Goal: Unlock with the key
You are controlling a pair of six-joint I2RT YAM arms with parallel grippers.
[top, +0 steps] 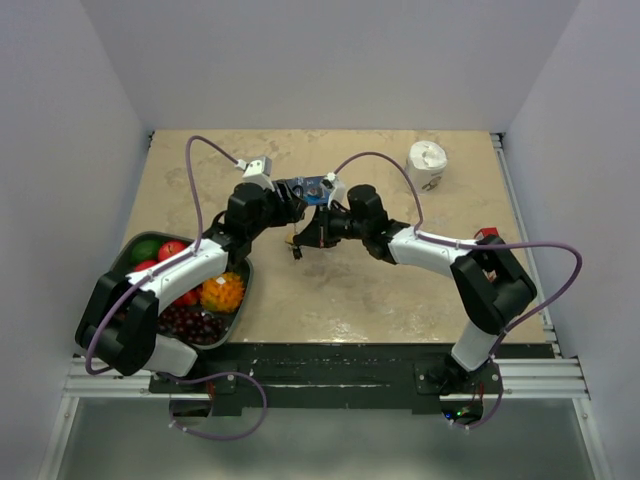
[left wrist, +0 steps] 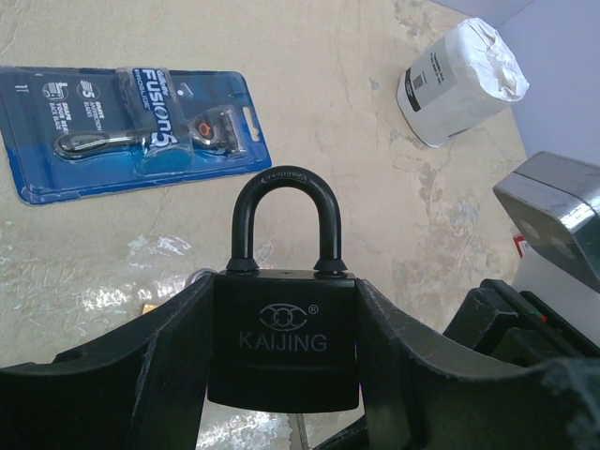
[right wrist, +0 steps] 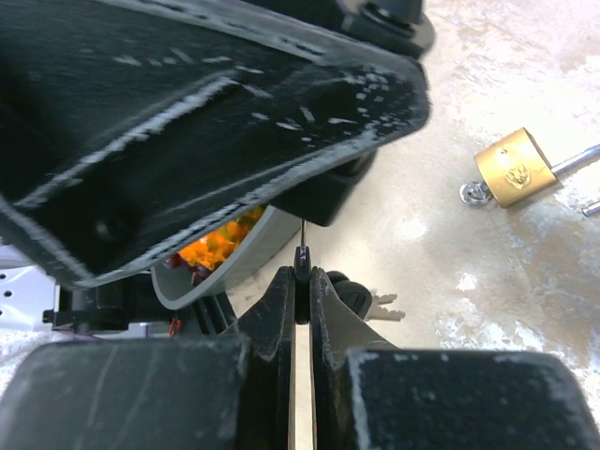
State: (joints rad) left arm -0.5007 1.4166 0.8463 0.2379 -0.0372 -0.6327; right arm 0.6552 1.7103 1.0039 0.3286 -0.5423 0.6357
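My left gripper (left wrist: 284, 302) is shut on the body of the black padlock (left wrist: 283, 337), marked KAIJING, and holds it upright above the table with its shackle (left wrist: 284, 214) closed. My right gripper (right wrist: 301, 281) is shut on the black head of one key (right wrist: 301, 266). Its thin silver blade points up into the underside of the padlock (right wrist: 323, 202). The other keys of the bunch (right wrist: 377, 302) hang beside my right fingers. In the top view the two grippers meet at mid-table, left (top: 288, 210) and right (top: 318, 232).
A blue razor pack (left wrist: 131, 117) lies behind the padlock and a white paper roll (left wrist: 459, 80) at the far right. A small brass padlock (right wrist: 513, 167) lies on the table. A grey tray (top: 243, 300) of fruit sits at the left.
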